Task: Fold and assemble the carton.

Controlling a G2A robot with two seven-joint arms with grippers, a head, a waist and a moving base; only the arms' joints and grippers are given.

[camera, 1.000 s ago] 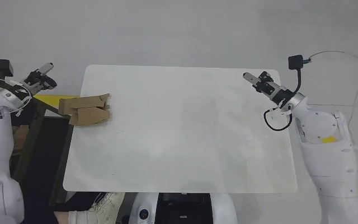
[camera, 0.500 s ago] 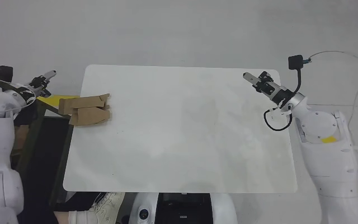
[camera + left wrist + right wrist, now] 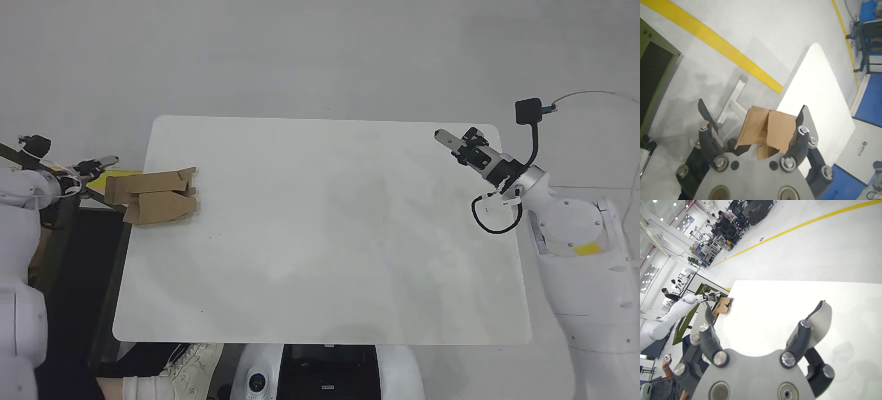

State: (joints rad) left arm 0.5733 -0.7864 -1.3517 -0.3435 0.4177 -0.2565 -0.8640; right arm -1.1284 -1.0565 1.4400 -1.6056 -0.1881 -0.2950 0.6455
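left wrist view: the left gripper, jaws spread, sits beside the flat carton overhanging the table's left edge — likely the approach; next, grip a flap. right gripper open, well apart.

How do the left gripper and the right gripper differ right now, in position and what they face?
The left gripper is just off the table edge, close to the carton; the right gripper is over the opposite far corner, far from it. The carton sits right ahead of the left gripper; bare table lies ahead of the right gripper. Both are open, holding nothing.
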